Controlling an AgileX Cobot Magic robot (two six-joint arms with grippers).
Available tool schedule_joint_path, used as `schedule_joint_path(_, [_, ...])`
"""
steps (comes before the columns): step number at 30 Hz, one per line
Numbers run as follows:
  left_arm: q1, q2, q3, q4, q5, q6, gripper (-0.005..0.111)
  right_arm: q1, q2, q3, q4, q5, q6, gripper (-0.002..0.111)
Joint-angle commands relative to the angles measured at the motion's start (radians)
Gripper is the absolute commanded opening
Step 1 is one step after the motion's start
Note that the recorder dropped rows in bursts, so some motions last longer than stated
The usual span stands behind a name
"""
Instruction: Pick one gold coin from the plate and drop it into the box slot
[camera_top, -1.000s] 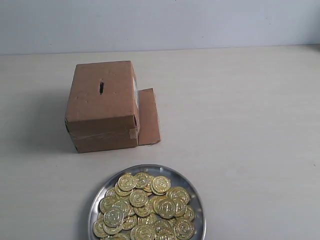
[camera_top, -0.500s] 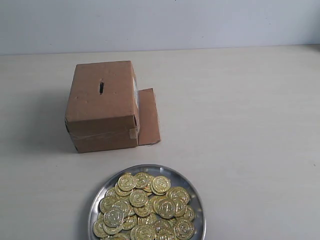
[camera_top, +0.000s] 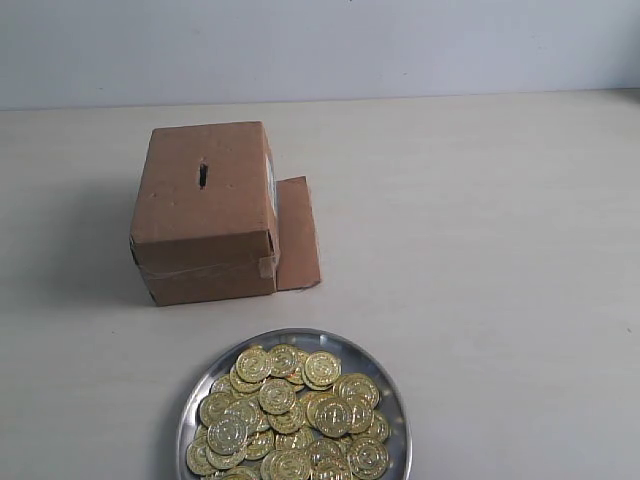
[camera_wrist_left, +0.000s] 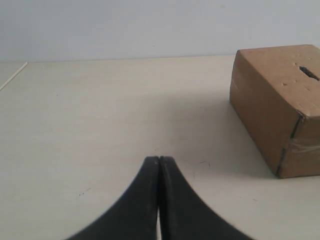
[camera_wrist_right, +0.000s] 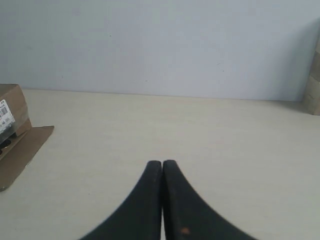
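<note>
A round silver plate (camera_top: 385, 372) at the table's front edge holds a heap of several gold coins (camera_top: 285, 415). Behind it stands the brown cardboard box (camera_top: 205, 212), with the dark box slot (camera_top: 203, 175) in its top face. Neither arm shows in the exterior view. In the left wrist view my left gripper (camera_wrist_left: 159, 159) is shut and empty above bare table, with the box (camera_wrist_left: 272, 105) and its slot (camera_wrist_left: 310, 73) off to one side. My right gripper (camera_wrist_right: 162, 162) is shut and empty too, and the box's edge with its white label (camera_wrist_right: 5, 117) shows at that view's border.
A loose cardboard flap (camera_top: 296, 233) lies flat on the table against the box's right side, also seen as the flap (camera_wrist_right: 22, 152) in the right wrist view. A cardboard-coloured object (camera_wrist_right: 313, 80) stands at the far table edge. A pale wall runs behind the table.
</note>
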Motion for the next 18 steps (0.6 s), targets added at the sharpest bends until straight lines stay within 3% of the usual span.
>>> schedule_joint_path(1, [-0.004,-0.005,0.0,0.003,0.001,0.003,0.0,0.001,-0.004,0.004,0.0,-0.038,-0.001,0.0])
schedule_joint_path(16, [-0.004,-0.005,0.0,0.003,0.001,0.003,0.0,0.001,-0.004,0.004,0.0,-0.186,-0.001,0.0])
schedule_joint_path(18, [-0.004,-0.005,0.0,0.003,0.001,0.003,0.0,0.001,-0.004,0.004,0.082,-0.265,0.084,0.0])
